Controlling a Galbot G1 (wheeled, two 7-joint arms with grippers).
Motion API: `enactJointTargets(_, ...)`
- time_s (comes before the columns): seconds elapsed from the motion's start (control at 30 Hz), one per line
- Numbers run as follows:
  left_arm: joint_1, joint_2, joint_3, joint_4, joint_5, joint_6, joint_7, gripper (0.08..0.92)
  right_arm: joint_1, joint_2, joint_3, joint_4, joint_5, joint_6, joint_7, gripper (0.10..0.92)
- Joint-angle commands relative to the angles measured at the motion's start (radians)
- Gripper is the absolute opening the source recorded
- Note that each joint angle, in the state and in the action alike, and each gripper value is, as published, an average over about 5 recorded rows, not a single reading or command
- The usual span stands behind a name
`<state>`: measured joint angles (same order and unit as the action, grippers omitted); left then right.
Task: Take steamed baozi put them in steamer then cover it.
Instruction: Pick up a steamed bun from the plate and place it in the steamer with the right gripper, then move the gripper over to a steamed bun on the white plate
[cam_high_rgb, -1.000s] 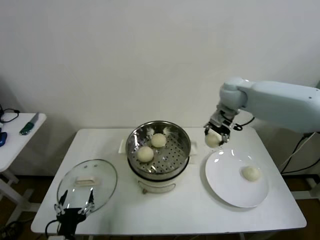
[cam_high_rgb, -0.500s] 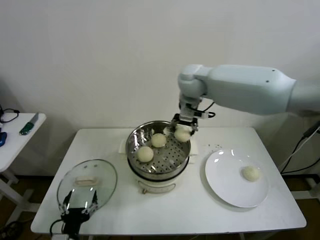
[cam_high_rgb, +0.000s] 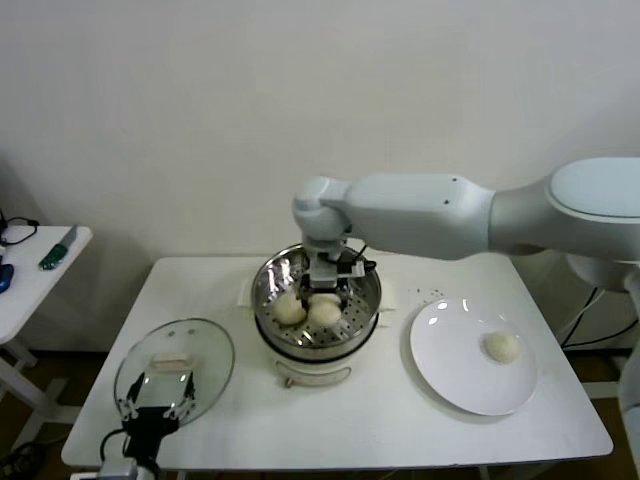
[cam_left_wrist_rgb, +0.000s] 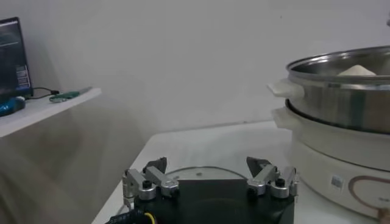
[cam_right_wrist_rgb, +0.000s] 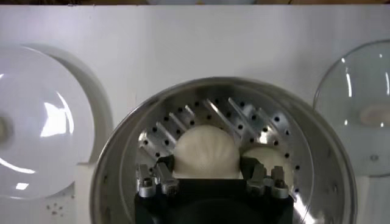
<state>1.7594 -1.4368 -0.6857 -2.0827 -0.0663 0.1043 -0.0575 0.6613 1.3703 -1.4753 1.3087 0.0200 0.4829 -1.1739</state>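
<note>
The steel steamer (cam_high_rgb: 366, 287) stands on its cream pot base at the table's middle. My right gripper (cam_high_rgb: 324, 298) is down inside it, shut on a baozi (cam_high_rgb: 323, 314) held low over the perforated floor. In the right wrist view that baozi (cam_right_wrist_rgb: 206, 152) fills the gap between the fingers (cam_right_wrist_rgb: 159, 173). A second baozi (cam_high_rgb: 288, 308) lies beside it, also in the right wrist view (cam_right_wrist_rgb: 269, 159). Another is hidden behind the gripper. One baozi (cam_high_rgb: 502, 346) lies on the white plate (cam_high_rgb: 450, 370). My left gripper (cam_high_rgb: 152, 412) is open and idle at the glass lid's (cam_high_rgb: 175, 365) near edge.
The plate is to the right of the steamer and the lid to its left. A small side table (cam_high_rgb: 30, 270) with tools stands at the far left. My right arm (cam_high_rgb: 430, 215) stretches across above the table's back. The wall is close behind.
My right gripper carried the baozi leftward from above the plate, over the steamer's rim, and lowered it into the basket. The left arm stayed put.
</note>
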Motion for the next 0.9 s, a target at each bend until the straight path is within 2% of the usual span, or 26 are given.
enactJointTargets(0.03, -0.008, 0.002, -0.001, 0.008, -0.005, 0.006, 0.003, 0.823, -0.039, 0.042, 0.0, 0.007, 0.003, 0.007, -0.002, 0.7)
enactJointTargets(0.3, -0.01, 0.0, 0.002, 0.009, -0.002, 0.012, -0.001, 0.823, -0.052, 0.035, -0.01, -0.016, -0.016, 0.0, -0.001, 0.717)
enactJointTargets(0.53, -0.009, 0.0, 0.001, 0.01, -0.002, 0.011, -0.002, 0.823, -0.046, 0.029, 0.012, -0.019, -0.047, 0.025, -0.012, 0.816)
enactJointTargets(0.7, -0.007, 0.001, 0.004, 0.009, 0.002, 0.012, -0.003, 0.823, -0.011, 0.004, 0.041, -0.016, -0.042, 0.034, -0.017, 0.822)
enactJointTargets(0.9, -0.011, 0.008, 0.01, 0.004, 0.009, 0.014, -0.004, 0.823, 0.113, -0.09, 0.014, -0.031, 0.087, -0.078, 0.012, 0.823)
